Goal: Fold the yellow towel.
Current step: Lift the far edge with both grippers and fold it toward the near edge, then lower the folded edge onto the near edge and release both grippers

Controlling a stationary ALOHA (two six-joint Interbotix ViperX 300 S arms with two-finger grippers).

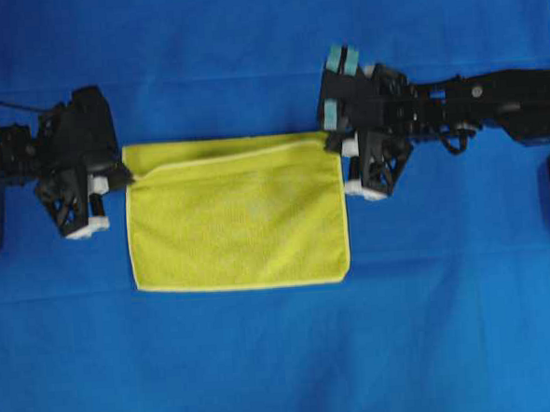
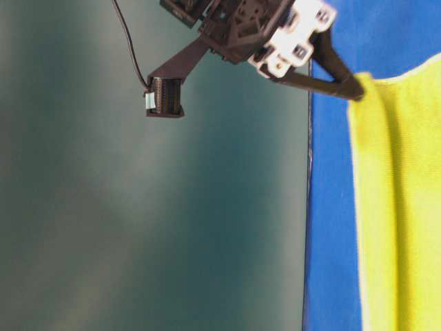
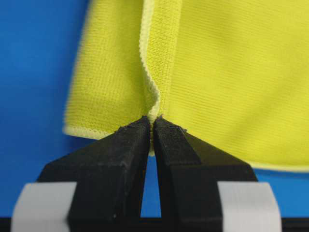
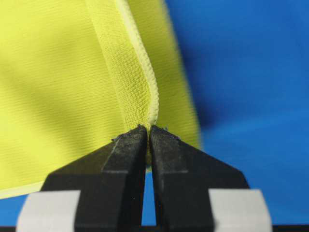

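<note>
Blue cloth covers the whole work surface (image 1: 284, 355), and on it, a little above the middle of the overhead view, lies your one yellow towel (image 1: 239, 227), the only yellow thing here. It reads as a rectangle wider than it is deep, with a paler hem running slantwise just inside its far edge, so you can judge that one layer is being carried over another and the first fold is partly made, not yet laid flat. You have it pinched at two points, both on that far edge: the left gripper (image 1: 129, 177) is clenched on the far-left corner, and the left wrist view shows its two black fingers (image 3: 120, 150) pressed together with the hem caught between the tips. The right gripper (image 1: 339, 149) is likewise clamped on the far-right corner, the hem curling into its closed tips in the right wrist view. Holding both corners of one edge keeps that edge taut and level between the arms, which is probably why they sit opposite one another, one on each side. From table level you see a finger lifting the corner (image 2: 360, 88) slightly off the blue. Count: one towel, two arms, two grippers, both grasping.
</note>
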